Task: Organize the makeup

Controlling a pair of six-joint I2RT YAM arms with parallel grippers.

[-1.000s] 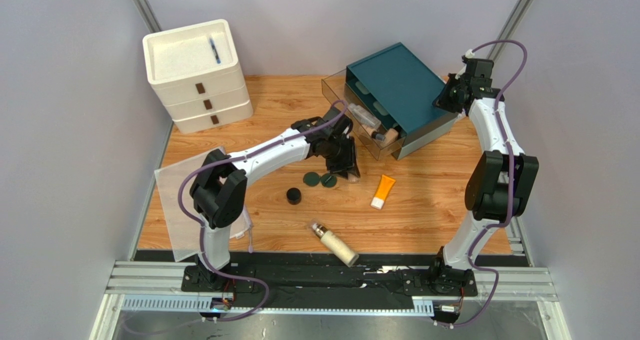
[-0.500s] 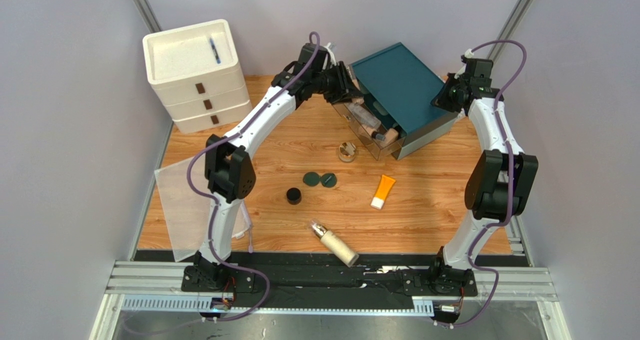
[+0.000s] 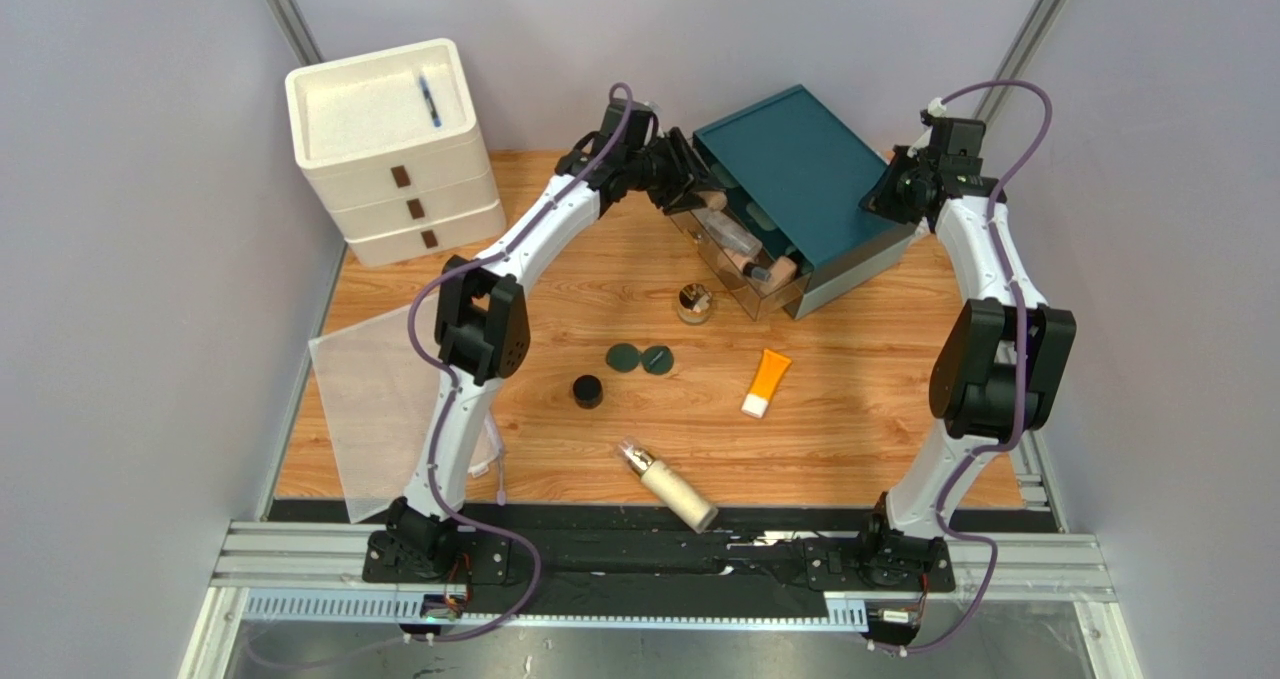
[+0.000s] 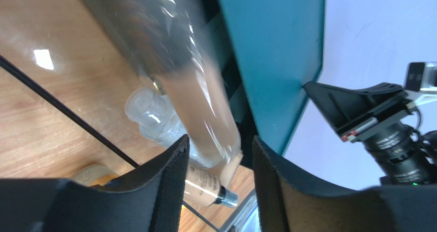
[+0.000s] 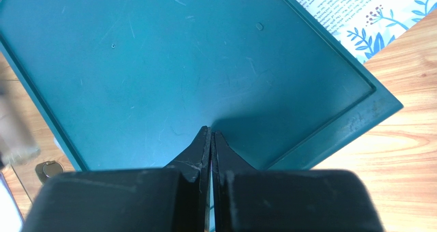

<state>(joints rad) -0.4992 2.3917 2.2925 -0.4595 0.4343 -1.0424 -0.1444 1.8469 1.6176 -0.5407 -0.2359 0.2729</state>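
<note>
My left gripper (image 3: pixel 697 184) hangs over the clear drawer (image 3: pixel 721 259) pulled out of the teal organizer box (image 3: pixel 793 169). In the left wrist view its jaws (image 4: pixel 219 141) stand open; a blurred beige bottle (image 4: pixel 205 114) slants between them, touching the left finger only. Below lie another beige bottle (image 4: pixel 207 183) and a clear bottle (image 4: pixel 151 114). My right gripper (image 3: pixel 897 195) is shut, its tips (image 5: pixel 211 135) resting on the teal lid (image 5: pixel 179 63). On the table are a gold-lidded jar (image 3: pixel 693 304), two dark green compacts (image 3: pixel 640 358), a black jar (image 3: pixel 588 393), an orange tube (image 3: pixel 766 382) and a cream pump bottle (image 3: pixel 672 484).
A white three-drawer unit (image 3: pixel 406 184) stands at the back left with a blue pen (image 3: pixel 431 102) on top. A translucent sheet (image 3: pixel 353 409) lies at the table's left edge. Grey walls close in on both sides.
My left arm swung from the table middle, over the gold-lidded jar, up to the drawer of the teal box; the jar now shows. The right arm has not moved.
</note>
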